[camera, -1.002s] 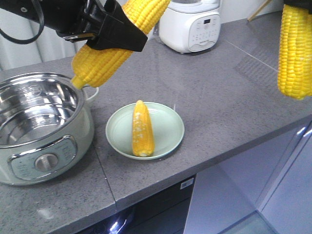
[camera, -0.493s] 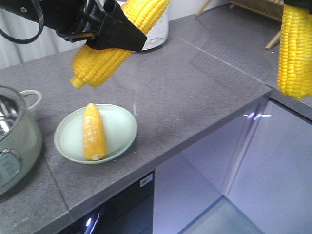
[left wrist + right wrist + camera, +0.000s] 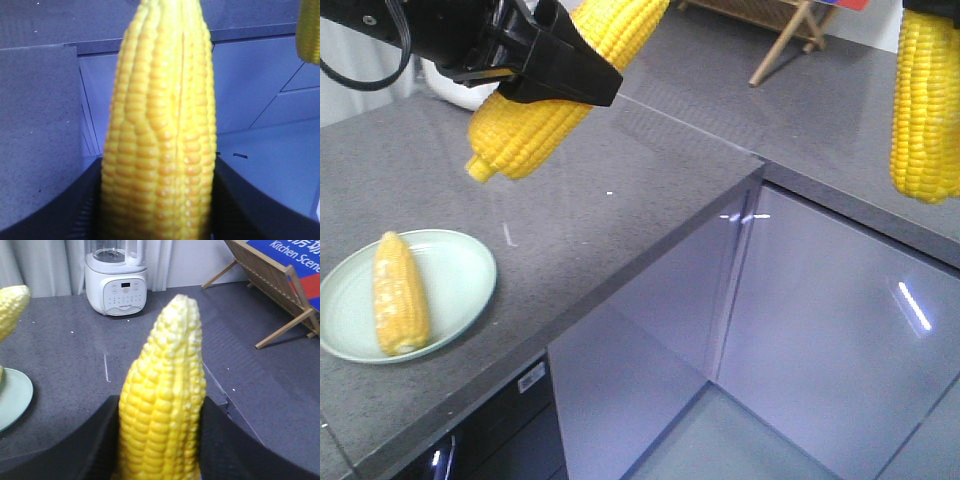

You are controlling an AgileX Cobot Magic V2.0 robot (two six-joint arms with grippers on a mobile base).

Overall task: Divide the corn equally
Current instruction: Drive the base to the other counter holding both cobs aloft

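Upper left, the left hand (image 3: pixel 565 75) is clamped on a tilted cob (image 3: pixel 525 135); upper right, the right hand (image 3: pixel 160 440) grips a second cob (image 3: pixel 925 110); a third cob (image 3: pixel 398 292) lies on a plate (image 3: pixel 460 275), lower left.

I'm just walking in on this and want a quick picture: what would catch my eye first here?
Two bright yellow corn cobs held in the air stand out. The left tool grips a tilted cob at the front view's upper left, and the right tool holds an upright cob at the far right. A third cob lies on a pale green plate on the grey counter, lower left.
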